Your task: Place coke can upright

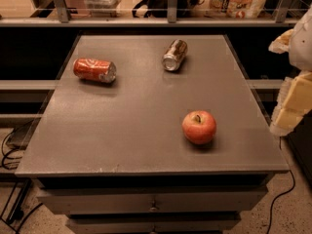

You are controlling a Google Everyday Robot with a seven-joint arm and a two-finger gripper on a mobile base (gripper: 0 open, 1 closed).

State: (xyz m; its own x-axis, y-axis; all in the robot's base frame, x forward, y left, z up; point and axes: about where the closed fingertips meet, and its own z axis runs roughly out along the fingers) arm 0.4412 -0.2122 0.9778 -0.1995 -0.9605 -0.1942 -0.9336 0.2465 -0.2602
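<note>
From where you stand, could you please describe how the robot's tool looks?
The tool at the picture's right edge, beside the table, is made of blocky pale cream-yellow pieces below a whitish rounded part. No markings or cables show on it.

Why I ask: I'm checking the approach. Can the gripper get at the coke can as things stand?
Probably yes. The gripper hangs off the table's right edge; the coke can lies on its side far left, uncovered. The apple and brown can sit well clear of it.
</note>
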